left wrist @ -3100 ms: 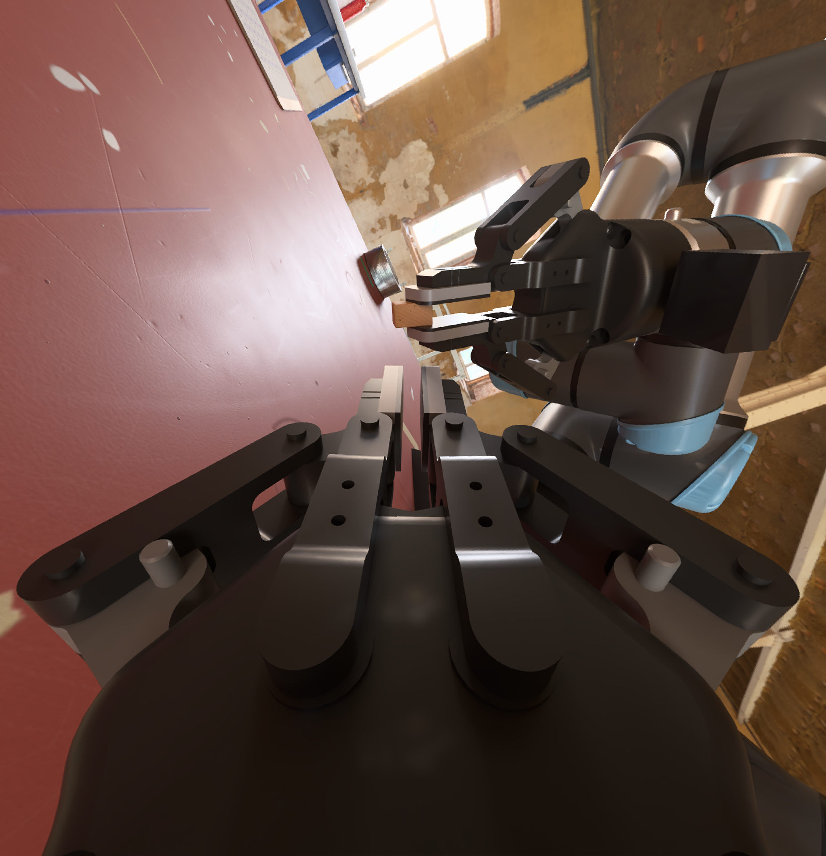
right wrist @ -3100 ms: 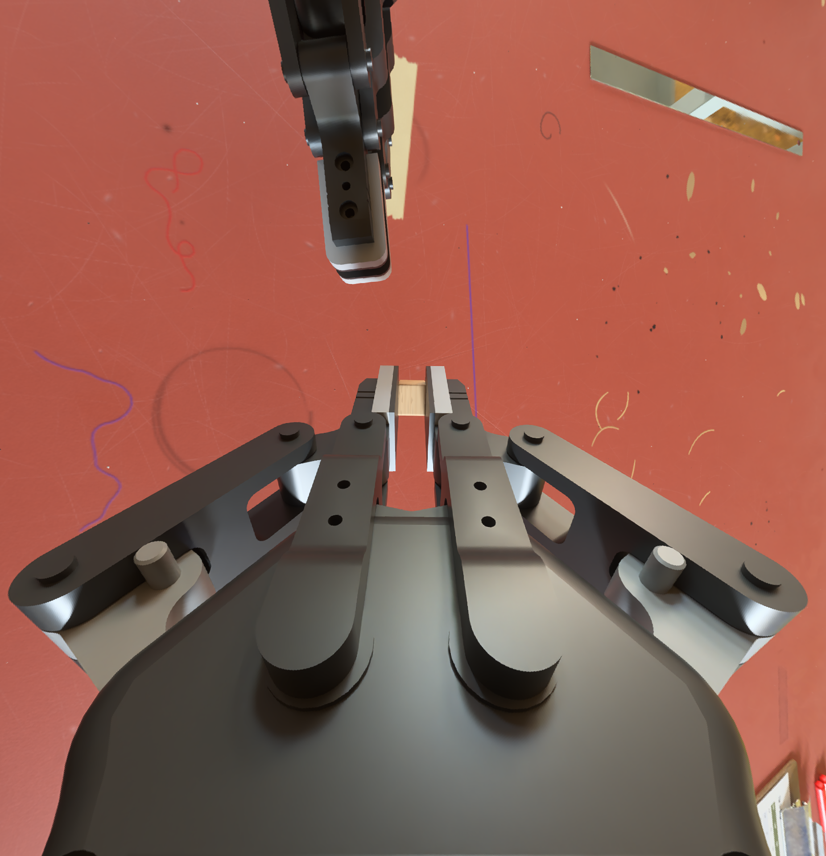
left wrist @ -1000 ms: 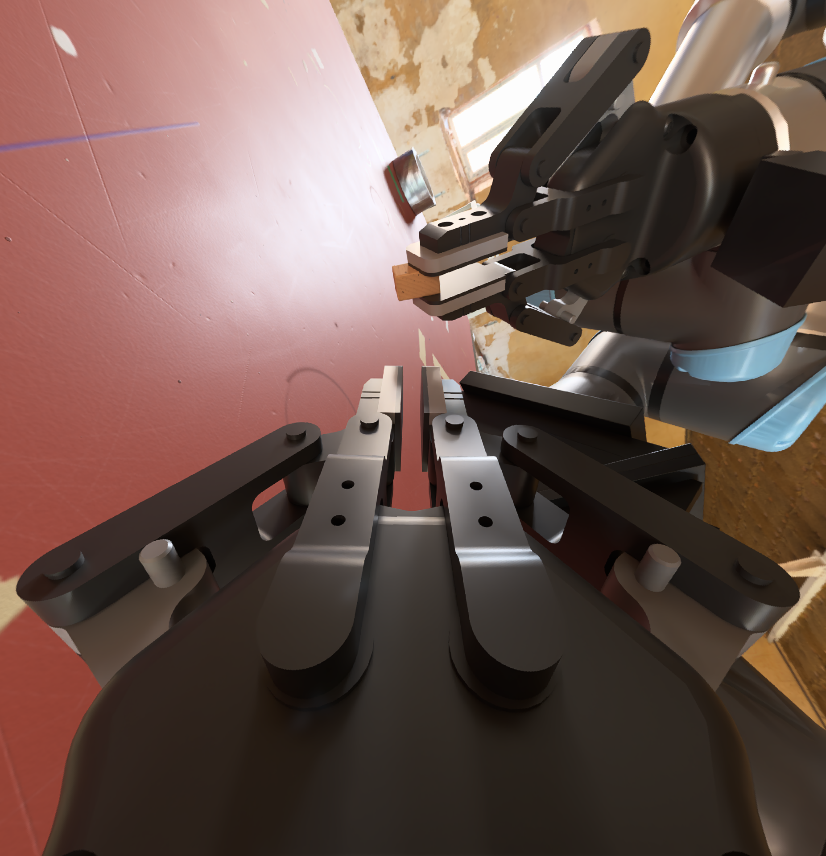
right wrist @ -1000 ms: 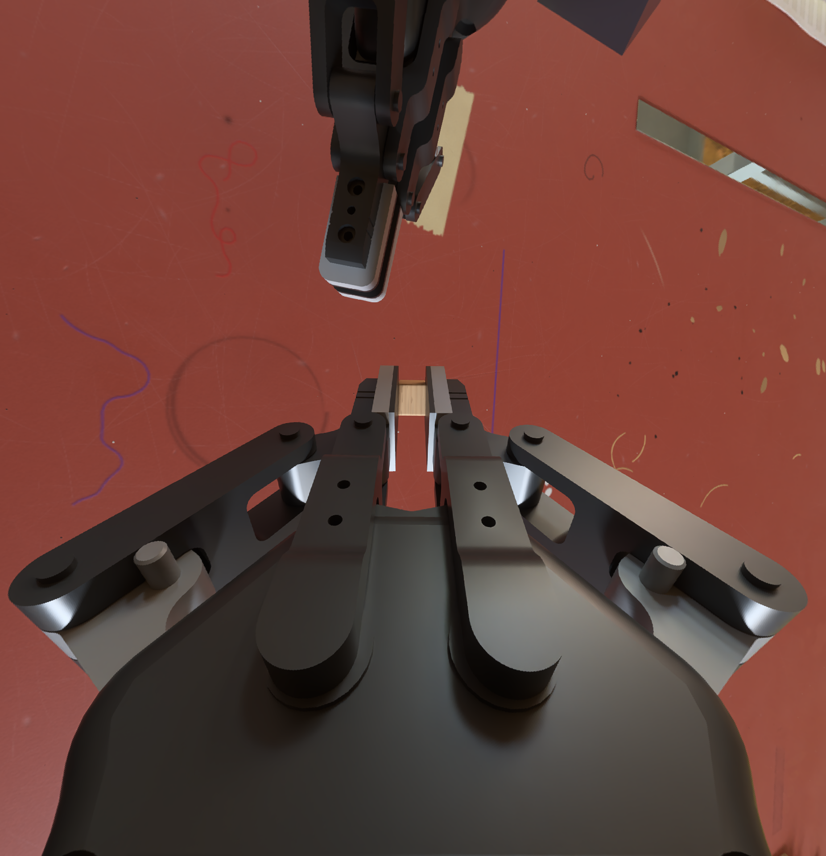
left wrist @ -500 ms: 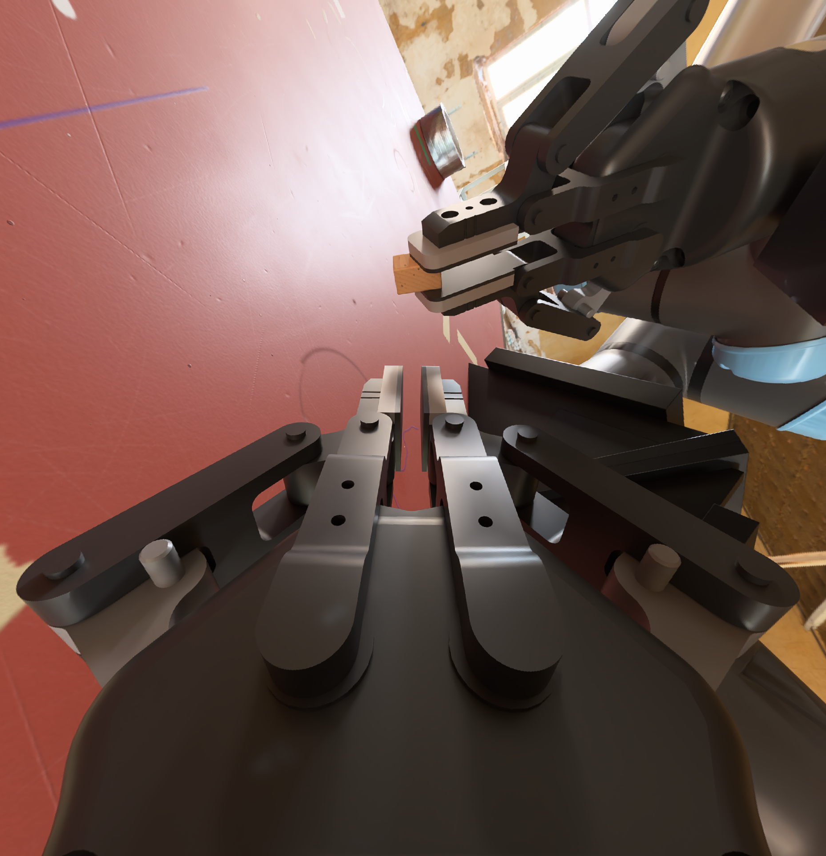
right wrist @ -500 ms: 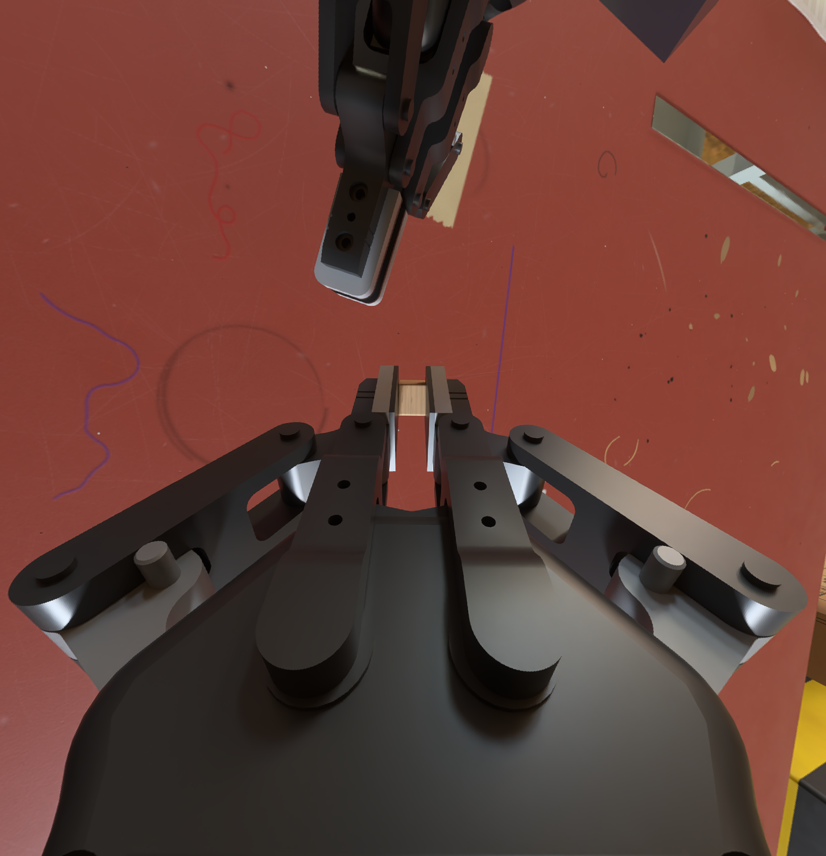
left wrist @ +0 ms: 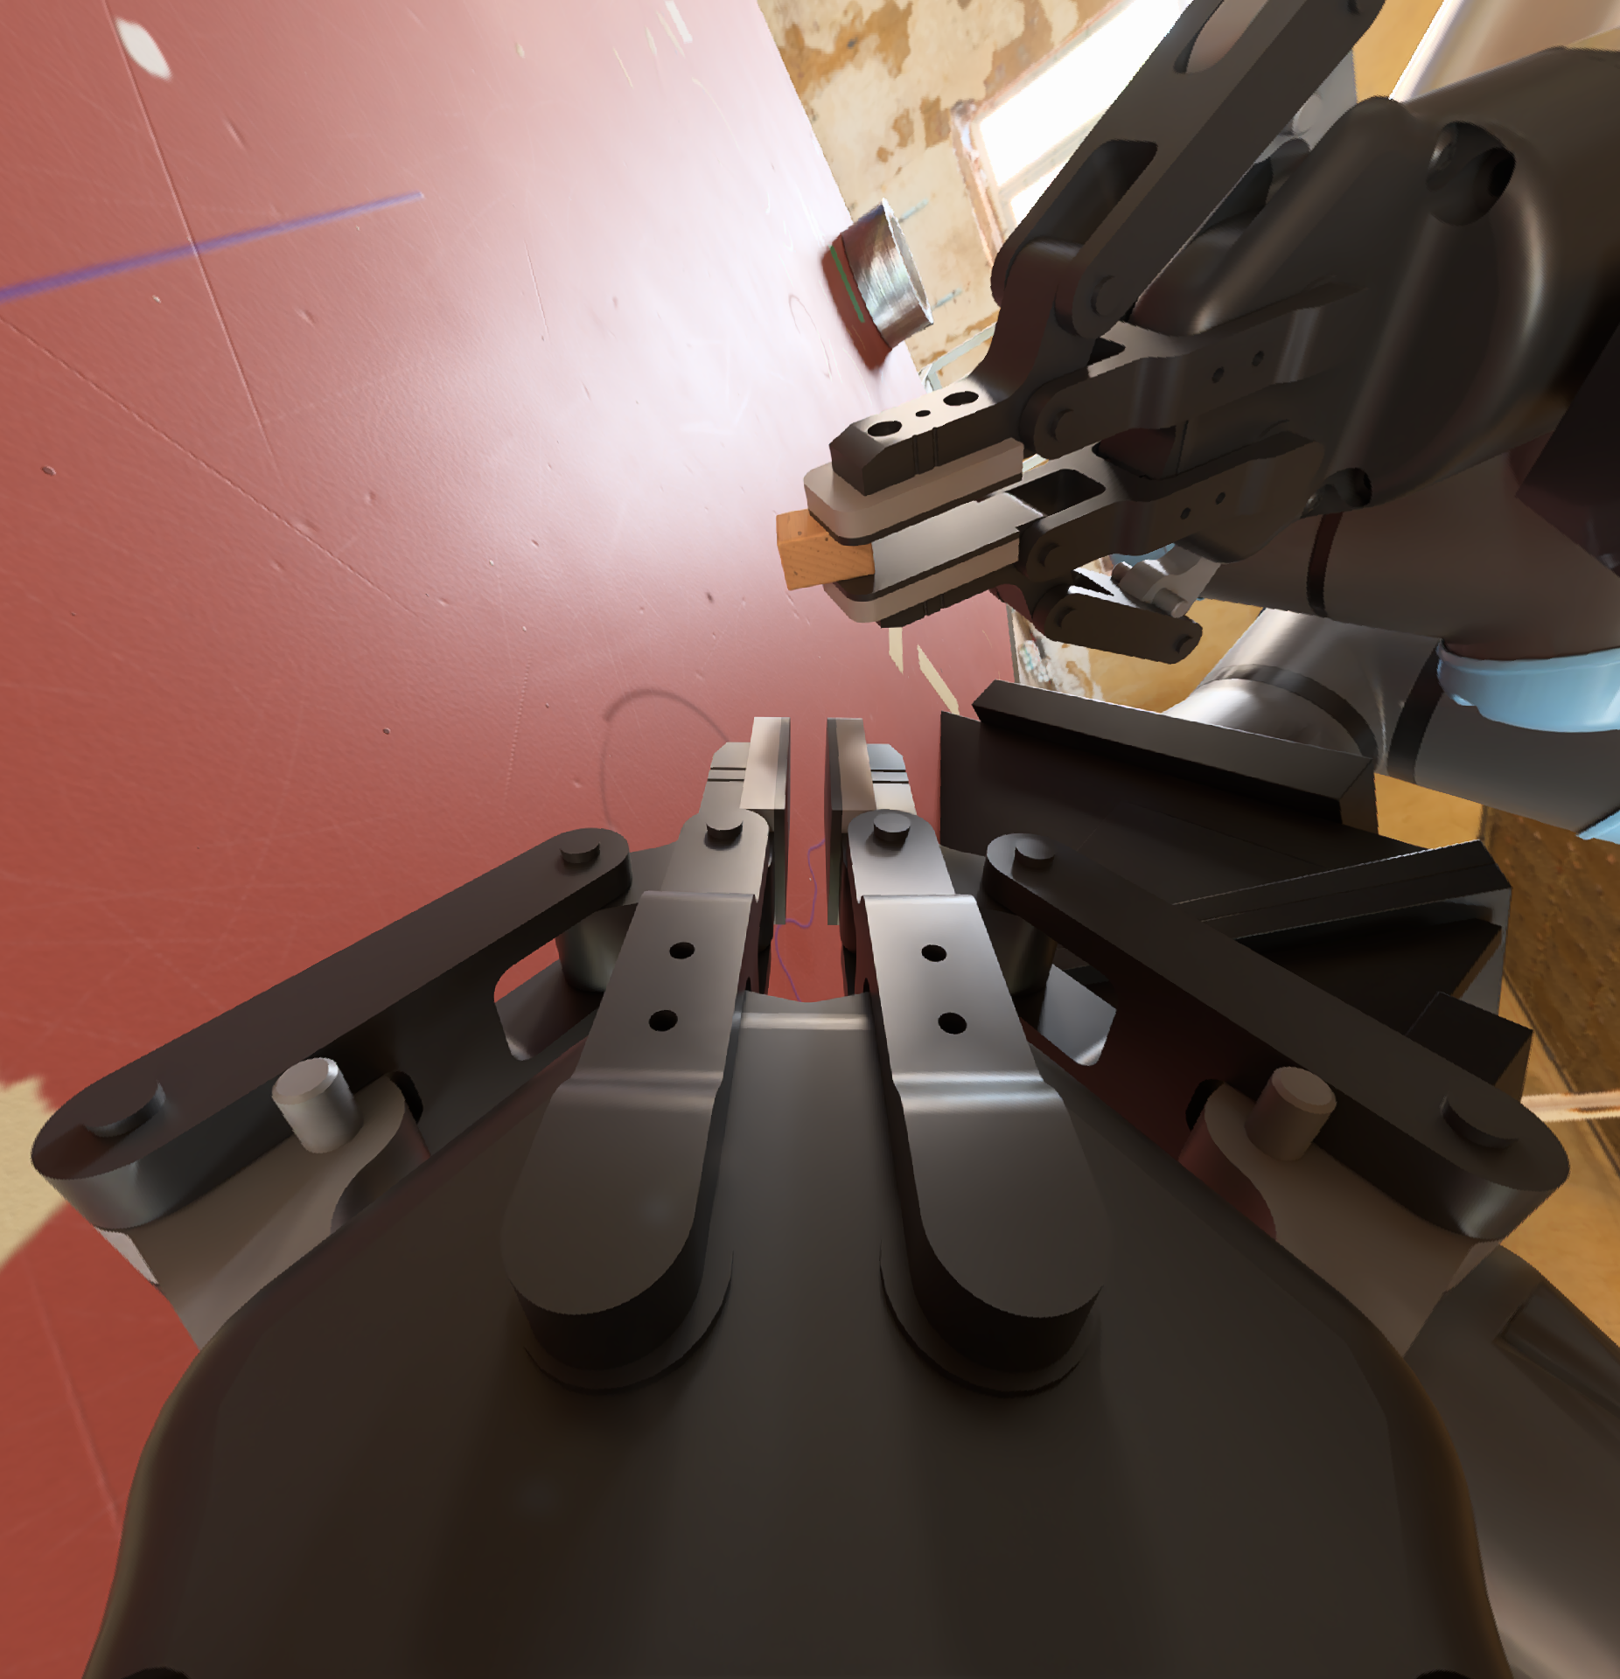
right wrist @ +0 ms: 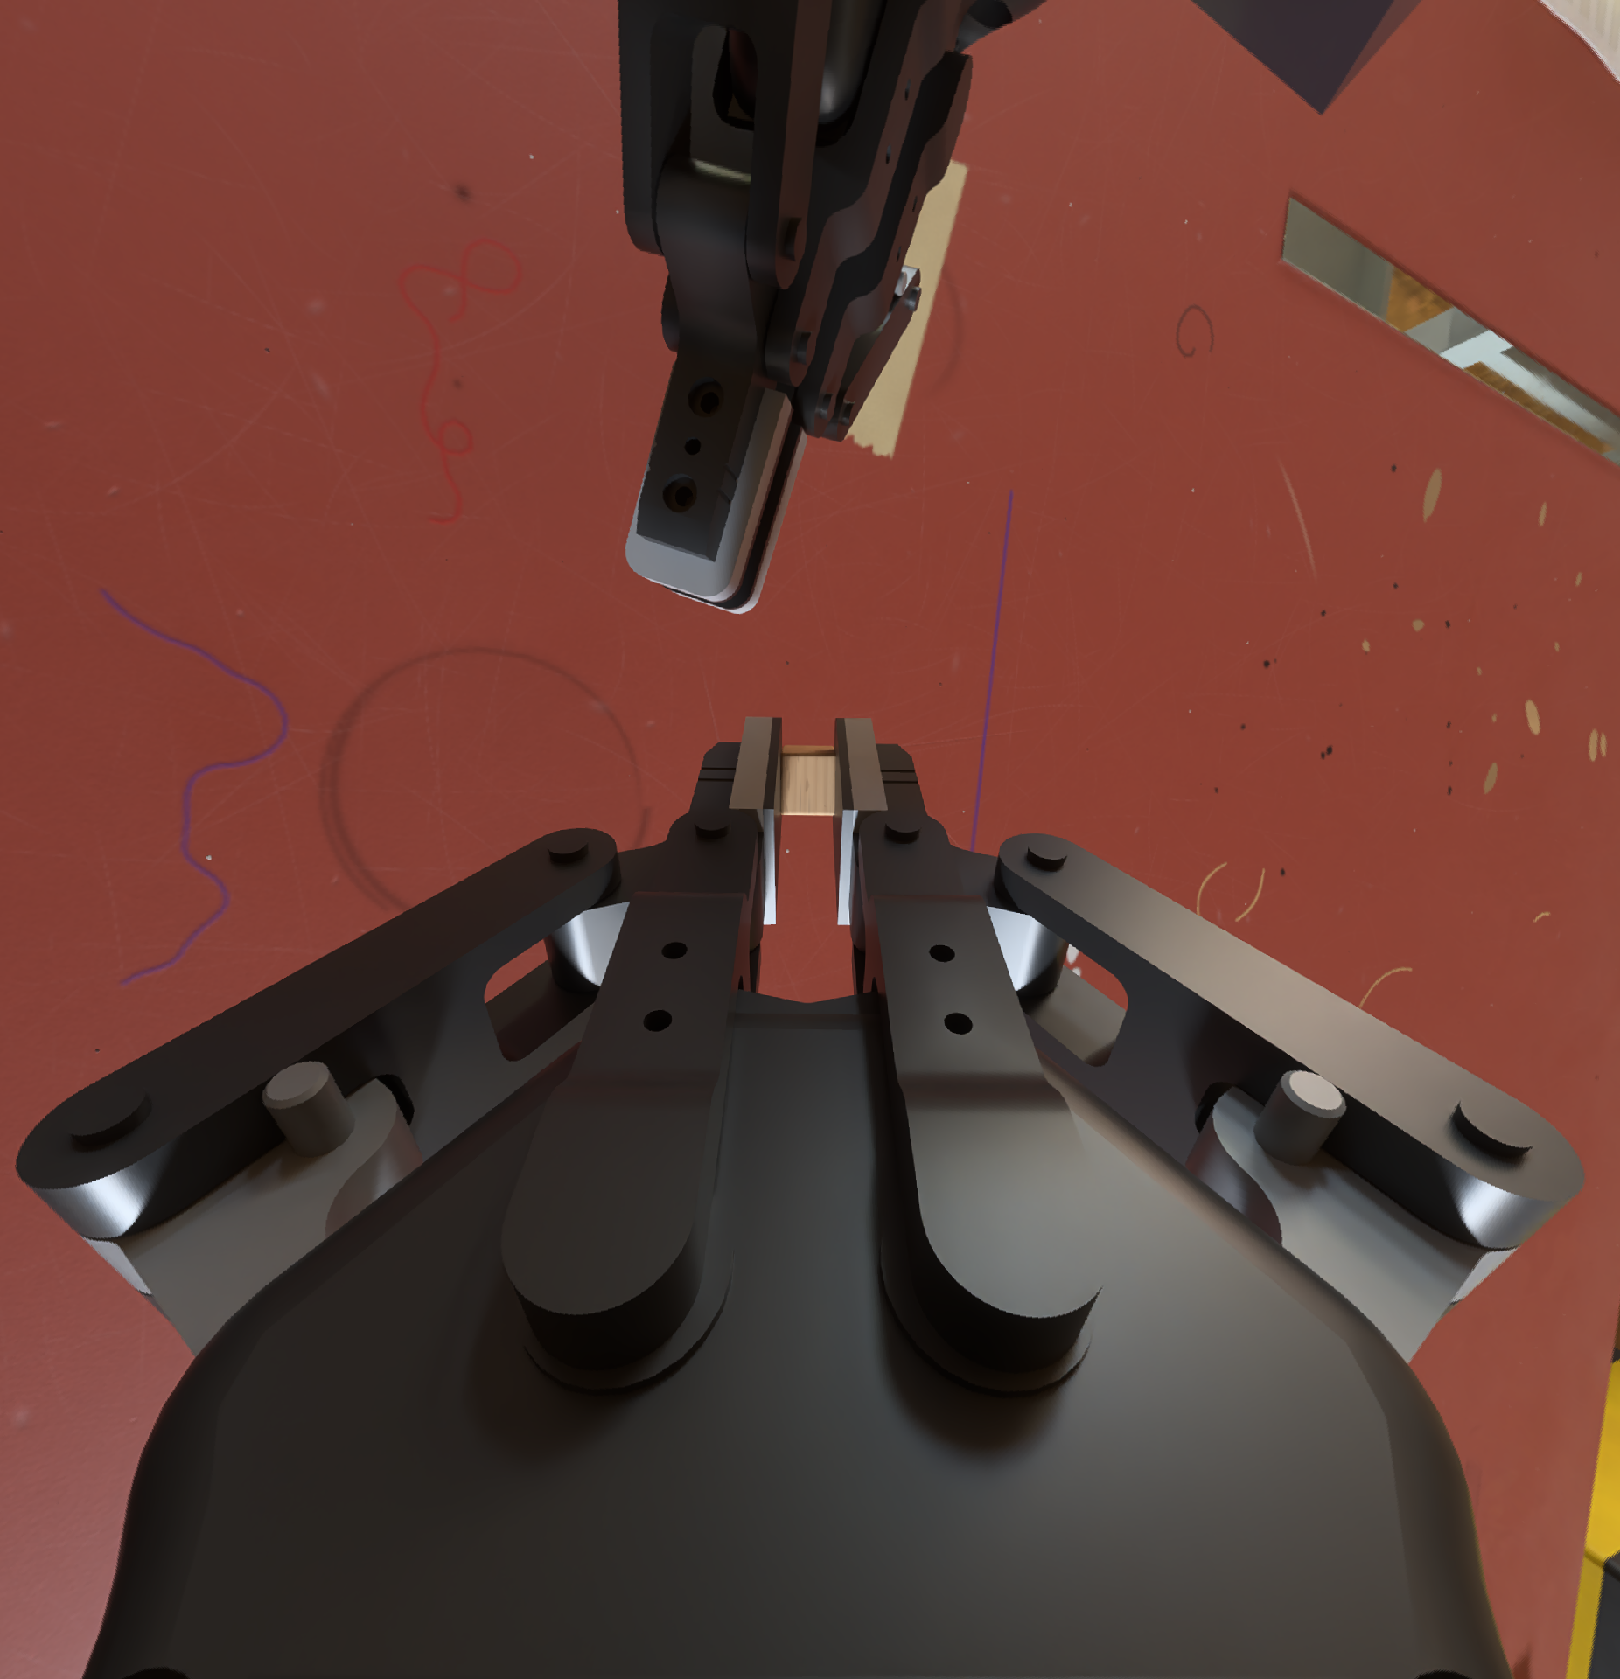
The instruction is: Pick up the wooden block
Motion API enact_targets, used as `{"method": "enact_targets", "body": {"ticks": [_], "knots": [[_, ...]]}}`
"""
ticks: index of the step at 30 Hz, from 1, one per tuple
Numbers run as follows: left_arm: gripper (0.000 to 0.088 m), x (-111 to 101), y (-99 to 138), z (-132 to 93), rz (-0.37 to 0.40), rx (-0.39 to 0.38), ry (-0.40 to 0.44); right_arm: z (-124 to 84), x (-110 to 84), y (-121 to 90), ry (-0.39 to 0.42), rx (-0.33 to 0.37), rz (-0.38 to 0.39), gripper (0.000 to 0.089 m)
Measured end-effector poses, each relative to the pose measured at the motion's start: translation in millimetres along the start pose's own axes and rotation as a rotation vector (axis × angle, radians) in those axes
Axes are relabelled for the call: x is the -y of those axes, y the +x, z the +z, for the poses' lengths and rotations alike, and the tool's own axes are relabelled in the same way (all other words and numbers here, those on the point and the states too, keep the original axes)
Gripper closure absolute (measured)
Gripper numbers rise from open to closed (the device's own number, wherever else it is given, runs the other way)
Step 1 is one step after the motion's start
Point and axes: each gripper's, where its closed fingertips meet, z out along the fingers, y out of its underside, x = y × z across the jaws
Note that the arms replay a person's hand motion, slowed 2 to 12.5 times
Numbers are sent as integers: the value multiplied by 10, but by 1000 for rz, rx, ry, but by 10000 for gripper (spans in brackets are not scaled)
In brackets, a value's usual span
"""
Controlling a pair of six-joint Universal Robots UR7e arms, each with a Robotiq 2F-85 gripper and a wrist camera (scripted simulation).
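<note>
Wooden block (right wrist: 807,787) sits clamped between the right gripper (right wrist: 807,761) pads, lifted clear of the red desk (left wrist: 334,545). Facing it, the left gripper (left wrist: 807,763) hangs nearly closed and empty; a metal tin (left wrist: 884,277) rests near the desk's far edge.

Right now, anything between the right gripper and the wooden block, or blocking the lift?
Nothing visible. The right gripper is already shut on the wooden block, which is held clear of the red table. The left gripper is shut, holds nothing, and sits apart from the block.
</note>
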Motion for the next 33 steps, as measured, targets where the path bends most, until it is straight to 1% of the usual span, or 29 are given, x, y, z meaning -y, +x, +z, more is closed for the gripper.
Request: {"method": "enact_targets", "body": {"ticks": [8, 16, 24, 29, 33], "knots": [[812, 46, 25, -6, 19, -19, 34, -20, -12, 18, 5, 10, 24, 791], [806, 58, 54, -8, 6, -59, 44, -27, -18, 14, 9, 22, 42, 791], [793, 70, 72, -4, -5, -89, 55, -3, -43, 15, -9, 19, 47, 791], [779, 78, 76, -2, -8, -95, 61, 11, -54, 8, -15, 24, 50, 791], [752, 78, 64, 1, -12, -90, 62, 10, -52, 8, -12, 26, 52, 791]]}}
